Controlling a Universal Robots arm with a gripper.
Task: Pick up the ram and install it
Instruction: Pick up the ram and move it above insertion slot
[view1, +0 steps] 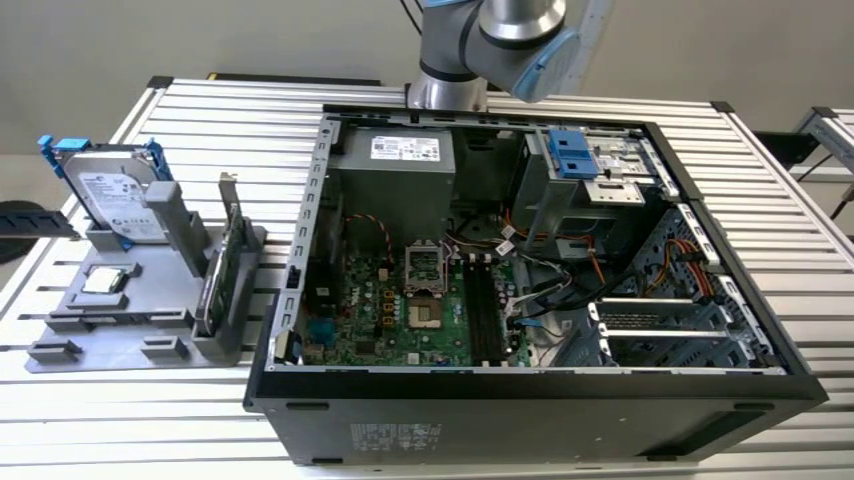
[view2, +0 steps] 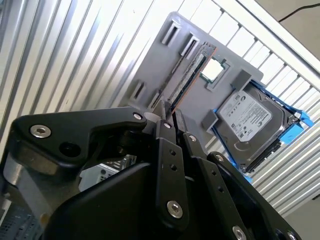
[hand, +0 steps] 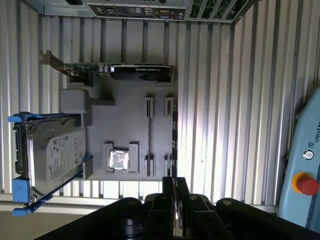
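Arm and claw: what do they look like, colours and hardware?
The arm is a silver-grey tube with a light blue joint cap. The claw is matte black, built of flat linked bars with silver screw heads, on a rounded black body.

One open black computer tower case (view1: 534, 420), one grey plastic holder tray (hand: 125, 125), one silver hard drive in blue rails (hand: 52, 155), one green card with a metal bracket (hand: 125, 71), one square silver processor chip (hand: 119, 160), and two slim dark ram sticks (view2: 192, 75).
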